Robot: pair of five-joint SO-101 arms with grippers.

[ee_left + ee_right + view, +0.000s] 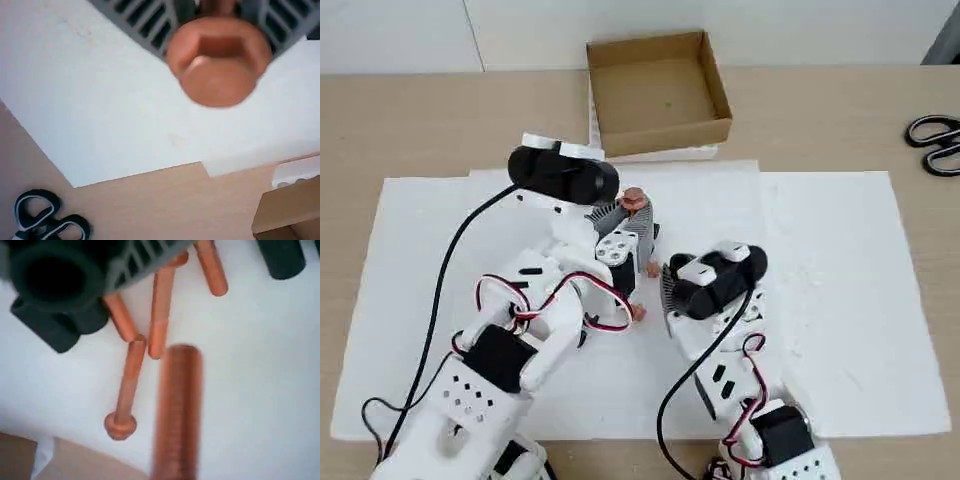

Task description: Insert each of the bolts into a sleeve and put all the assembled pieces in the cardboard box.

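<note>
Clamping orange bolt (pixel 217 65) in left gripper (pixel 632 215), seemingly pinching dark sleeve (pixel 55 277) in right gripper (pixel 665 290); risks jamming or dropping either if misaligned.

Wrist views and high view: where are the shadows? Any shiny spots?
High view: soft grey shadows under the arms on the sheet, no glare. Left wrist view: the bolt head's hollow is shaded. Right wrist view: the sleeve is dark inside; loose bolts cast faint shadows.
</note>
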